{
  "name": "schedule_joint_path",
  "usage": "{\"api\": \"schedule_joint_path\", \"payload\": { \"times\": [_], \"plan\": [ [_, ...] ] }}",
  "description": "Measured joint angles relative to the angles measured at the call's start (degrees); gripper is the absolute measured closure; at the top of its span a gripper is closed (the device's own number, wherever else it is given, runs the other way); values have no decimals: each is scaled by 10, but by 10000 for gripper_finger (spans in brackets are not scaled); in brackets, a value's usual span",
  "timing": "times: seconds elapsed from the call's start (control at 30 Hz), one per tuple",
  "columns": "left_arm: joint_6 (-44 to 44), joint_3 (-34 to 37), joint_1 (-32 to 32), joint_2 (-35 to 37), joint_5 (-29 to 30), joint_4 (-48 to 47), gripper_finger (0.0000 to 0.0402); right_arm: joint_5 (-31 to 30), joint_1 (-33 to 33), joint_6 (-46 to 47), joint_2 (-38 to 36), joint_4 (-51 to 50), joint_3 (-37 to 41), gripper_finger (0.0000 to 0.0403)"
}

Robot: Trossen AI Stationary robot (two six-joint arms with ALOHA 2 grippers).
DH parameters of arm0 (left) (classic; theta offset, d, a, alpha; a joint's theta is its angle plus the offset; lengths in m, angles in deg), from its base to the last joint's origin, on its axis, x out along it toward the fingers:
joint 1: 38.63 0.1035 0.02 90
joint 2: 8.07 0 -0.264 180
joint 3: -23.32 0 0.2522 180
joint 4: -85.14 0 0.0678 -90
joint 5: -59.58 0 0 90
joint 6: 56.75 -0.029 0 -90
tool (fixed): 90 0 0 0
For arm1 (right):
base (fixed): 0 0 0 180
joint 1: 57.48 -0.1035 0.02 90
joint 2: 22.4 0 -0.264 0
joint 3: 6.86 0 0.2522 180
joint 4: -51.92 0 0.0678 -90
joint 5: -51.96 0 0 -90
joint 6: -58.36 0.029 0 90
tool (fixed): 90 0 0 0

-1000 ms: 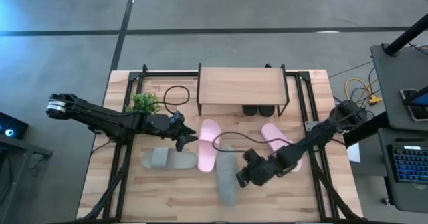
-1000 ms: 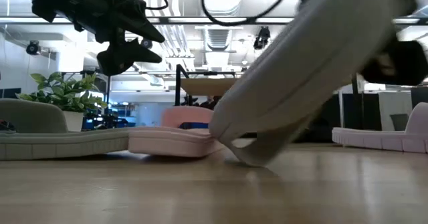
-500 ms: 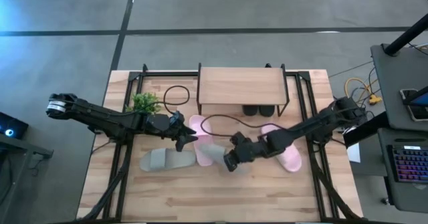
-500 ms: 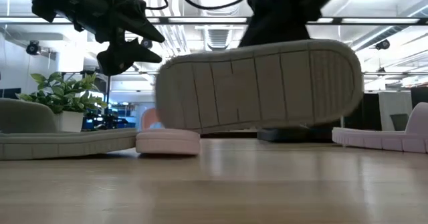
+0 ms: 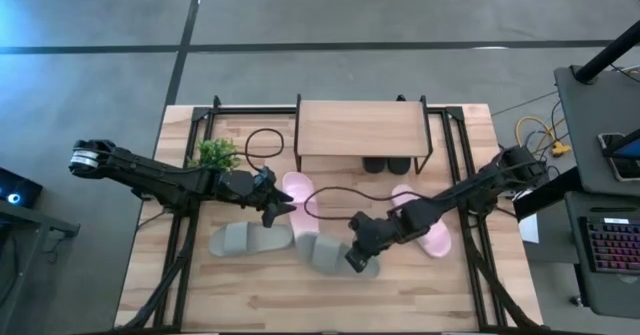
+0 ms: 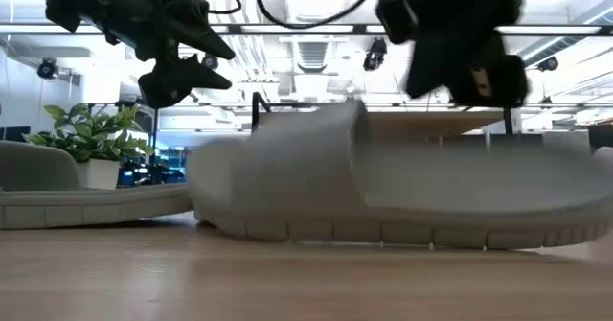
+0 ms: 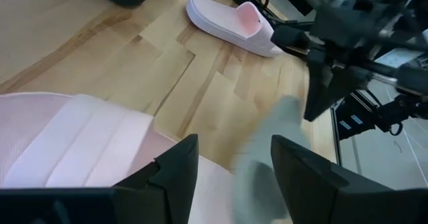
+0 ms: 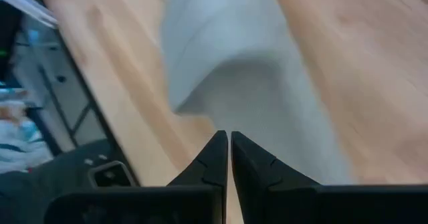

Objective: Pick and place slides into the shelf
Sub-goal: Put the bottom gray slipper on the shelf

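Right gripper (image 5: pixel 361 256) sits low over the near middle of the large wooden table (image 5: pixel 250 295), directly above a light grey open-toed slide (image 5: pixel 335 252) that lies flat on its sole. In the right wrist view its two dark fingers (image 8: pixel 214 160) are pressed tip to tip with nothing between them, and the grey slide's strap (image 8: pixel 221 57) is just beyond the tips; whether they touch it cannot be told.

Left gripper (image 5: pixel 283 207) hangs above the table left of centre, over a pale pink slide (image 5: pixel 300 197). Its fingers (image 7: pixel 175 167) stand apart and empty, with the pink slide's wide strap (image 7: pixel 93 140) directly below them.

Second light grey slide (image 5: pixel 243 240) rests flat to the left of the first, near the pink one. Second pale pink slide (image 5: pixel 425 222) lies on the right side of the table, partly under the right arm.

Small low shelf with a light wooden plank top and thin black metal legs (image 5: pixel 362 130) stands at the far middle of the table. Pair of black slides (image 5: pixel 386 164) shows just under its near edge, toward its right end. No slide lies on the plank top.

Small green plant (image 5: pixel 214 154) stands left of the shelf.
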Motion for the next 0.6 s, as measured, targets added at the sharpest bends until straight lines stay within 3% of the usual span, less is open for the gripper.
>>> {"api": "schedule_joint_path", "payload": {
  "times": [0.3, 0.6],
  "plan": [
    [0, 0, 0, 0, 0, 0, 228, -13, -6, 50, 0, -25, 8, 374],
    [0, 0, 0, 0, 0, 0, 228, -15, 0, 82, 0, -4, 9, 247]
  ]
}}
